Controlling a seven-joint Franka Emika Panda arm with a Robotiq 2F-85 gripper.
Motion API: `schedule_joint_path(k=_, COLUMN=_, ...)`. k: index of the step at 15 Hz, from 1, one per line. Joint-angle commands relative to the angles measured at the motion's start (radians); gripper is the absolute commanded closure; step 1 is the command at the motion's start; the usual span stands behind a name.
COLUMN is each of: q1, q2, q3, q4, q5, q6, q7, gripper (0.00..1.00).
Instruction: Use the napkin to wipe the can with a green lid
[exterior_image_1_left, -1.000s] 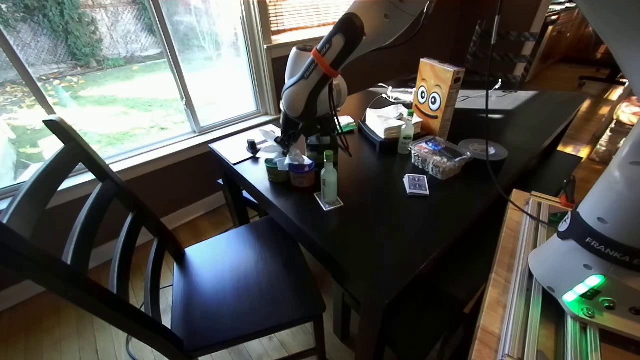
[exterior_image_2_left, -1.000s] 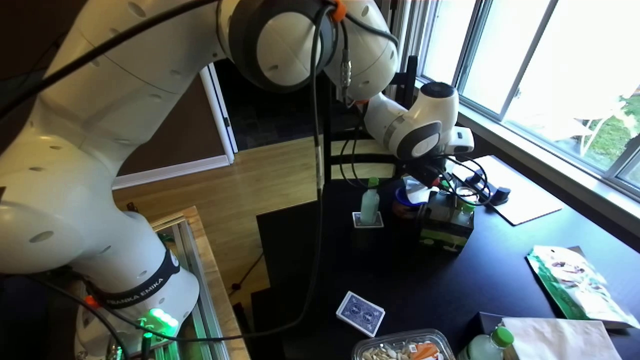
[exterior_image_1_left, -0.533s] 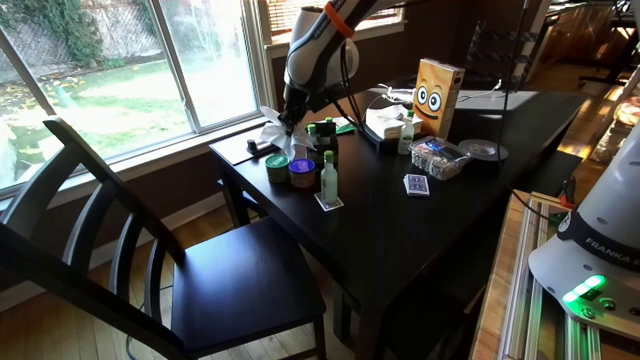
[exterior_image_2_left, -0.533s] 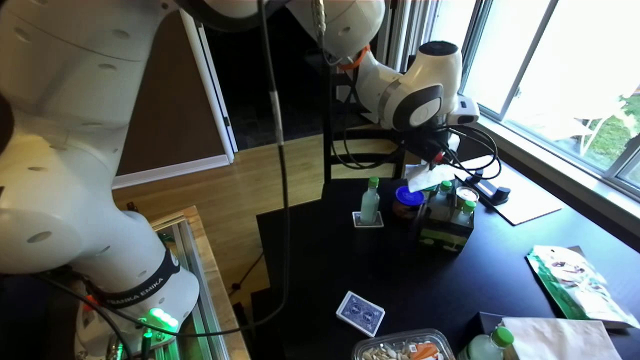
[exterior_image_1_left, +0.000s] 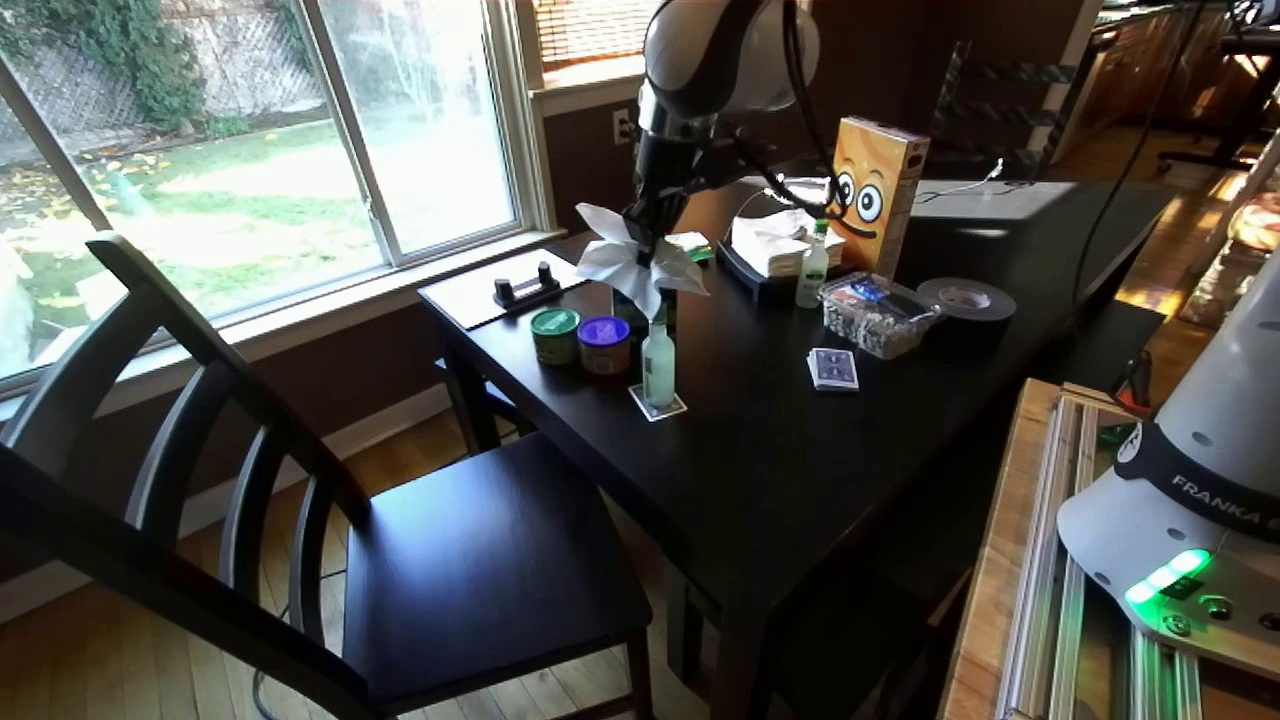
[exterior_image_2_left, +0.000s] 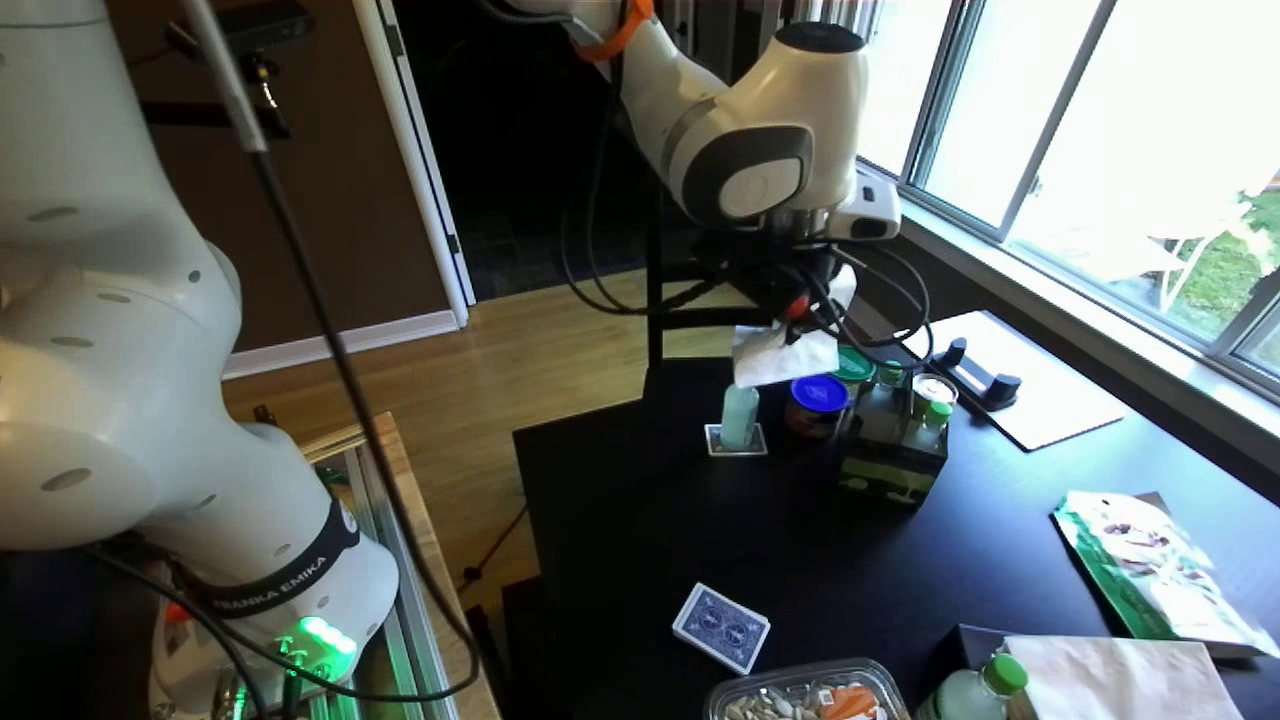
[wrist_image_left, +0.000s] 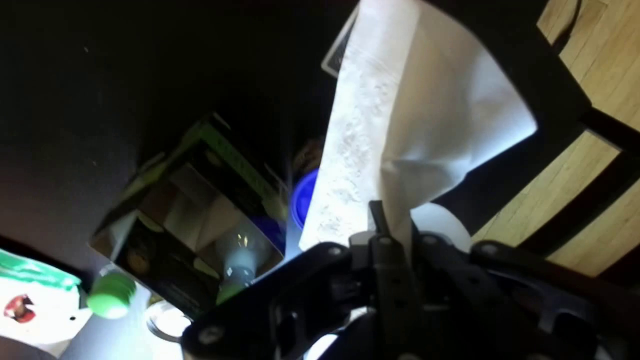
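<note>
A: A robot's gripper (exterior_image_1_left: 646, 240) pinches a white napkin (exterior_image_1_left: 612, 264), just above the middle of the frame in an exterior view. Where is its target?

B: Left of centre there: the can with a green lid (exterior_image_1_left: 554, 338) stands upright beside a blue-lidded can (exterior_image_1_left: 604, 348), apparently clear of the napkin, which masks the top of a glass bottle (exterior_image_1_left: 658, 368).

A: Job done?

B: The napkin is in hand. Whether any wiping has happened, the stills cannot settle; if not, by my reading, it must travel left and down to the can.

A: And the setting?

B: A dark dining table (exterior_image_1_left: 740, 470), a deck of cards (exterior_image_1_left: 834, 370) right of centre, a black chair (exterior_image_1_left: 490, 560) lower left on a wooden floor (exterior_image_1_left: 60, 660), a sunlit window (exterior_image_1_left: 420, 150) upper left.
</note>
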Motion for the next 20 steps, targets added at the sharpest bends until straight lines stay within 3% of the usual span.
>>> schedule_joint_path(k=1, q1=0.022, q2=-0.147, q3=-0.094, q4=-0.229, q5=-0.001, q6=0.034, q7=0.042, gripper=0.99)
schedule_joint_path(k=6, q1=0.020, q2=-0.040, q3=-0.226, q4=-0.323, q5=-0.098, q6=0.226, q7=0.159, gripper=0.99)
schedule_joint_path(k=11, q1=0.014, q2=0.200, q3=-0.216, q4=-0.244, q5=-0.022, q6=0.496, q7=0.212, gripper=0.99)
schedule_joint_path(k=15, q1=0.054, q2=0.364, q3=-0.227, q4=-0.119, q5=-0.051, q6=0.539, q7=0.276, gripper=0.99)
schedule_joint_path(k=16, q1=0.053, q2=0.366, q3=-0.219, q4=-0.099, q5=-0.051, q6=0.526, q7=0.282, gripper=0.73)
schedule_joint_path(k=17, q1=0.051, q2=0.356, q3=-0.218, q4=-0.089, q5=-0.067, q6=0.498, q7=0.267, gripper=0.72)
schedule_joint_path(k=19, q1=0.065, q2=0.274, q3=-0.241, q4=-0.112, q5=-0.087, q6=0.441, q7=0.247, gripper=0.60)
schedule_joint_path(k=20, q1=0.099, q2=0.228, q3=-0.284, q4=-0.128, q5=-0.106, q6=0.399, q7=0.236, gripper=0.53)
